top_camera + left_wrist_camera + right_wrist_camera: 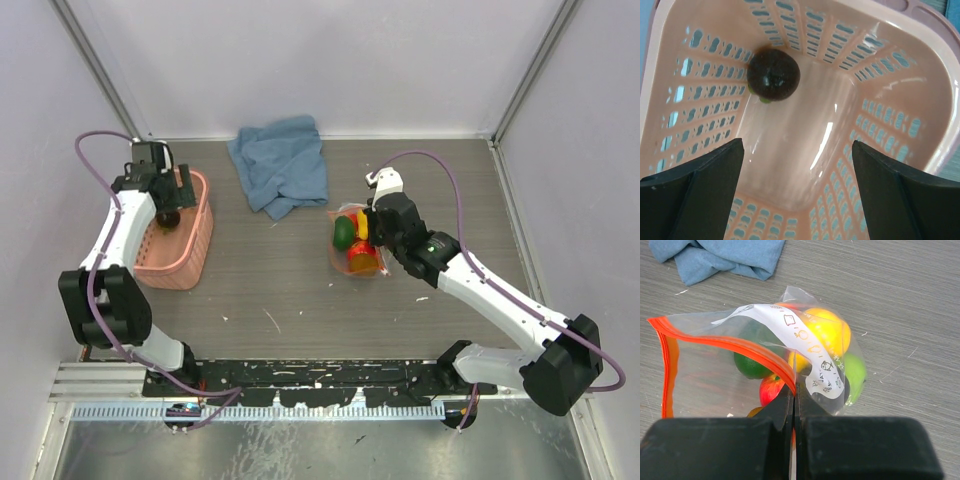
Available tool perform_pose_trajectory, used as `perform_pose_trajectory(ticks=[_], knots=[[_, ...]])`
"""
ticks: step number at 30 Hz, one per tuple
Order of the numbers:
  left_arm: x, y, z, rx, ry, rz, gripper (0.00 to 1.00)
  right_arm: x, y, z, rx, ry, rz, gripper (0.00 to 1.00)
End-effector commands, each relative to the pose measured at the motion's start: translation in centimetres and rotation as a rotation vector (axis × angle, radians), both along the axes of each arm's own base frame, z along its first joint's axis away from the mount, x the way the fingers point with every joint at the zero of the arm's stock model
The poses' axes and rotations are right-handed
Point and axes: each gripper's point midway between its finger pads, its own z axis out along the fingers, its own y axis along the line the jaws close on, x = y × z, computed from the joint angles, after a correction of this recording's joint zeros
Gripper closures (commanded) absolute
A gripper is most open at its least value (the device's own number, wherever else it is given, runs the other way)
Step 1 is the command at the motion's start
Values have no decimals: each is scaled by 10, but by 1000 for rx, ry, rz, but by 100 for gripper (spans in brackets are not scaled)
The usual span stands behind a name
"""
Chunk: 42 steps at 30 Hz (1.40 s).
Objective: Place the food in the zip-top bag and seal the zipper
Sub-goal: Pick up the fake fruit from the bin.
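Observation:
The clear zip-top bag [715, 375] lies on the table [280, 290] right of centre, also in the top view [355, 250]. It holds several toy fruits: yellow [827, 330], dark green [750, 365], red [771, 389] and light green [856, 372]. My right gripper [796, 390] is shut on the bag's red-orange zipper strip [740, 345], which stands open. A dark brown fruit [773, 74] lies in the pink basket [890, 120] at the far left. My left gripper [797, 150] hangs open and empty above the basket, still well above that fruit.
A crumpled blue cloth [282, 165] lies at the back centre, also in the right wrist view [720, 257]. The pink basket [190, 250] stands near the left wall. White walls enclose the table on three sides.

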Motion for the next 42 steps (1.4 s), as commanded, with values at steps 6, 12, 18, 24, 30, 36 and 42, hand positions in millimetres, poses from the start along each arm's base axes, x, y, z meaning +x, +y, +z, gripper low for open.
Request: perform_pose_trajectory(ticks=[6, 12, 18, 24, 30, 36, 42], knots=[[46, 17, -5, 68, -137, -91, 12, 4, 5, 23, 59, -76, 12, 99], [52, 26, -33, 92, -151, -105, 15, 4, 5, 23, 58, -78, 11, 99], [59, 37, -46, 135, -156, -94, 15, 5, 7, 22, 60, -76, 14, 99], [59, 47, -71, 150, -86, -91, 15, 5, 6, 21, 54, -76, 8, 99], [54, 49, -101, 119, -15, -90, 18, 7, 5, 19, 48, -72, 4, 99], [53, 47, -112, 102, 14, -105, 25, 7, 5, 19, 48, -74, 0, 99], [53, 43, -106, 91, 0, -121, 40, 7, 5, 19, 48, -75, 1, 99]])
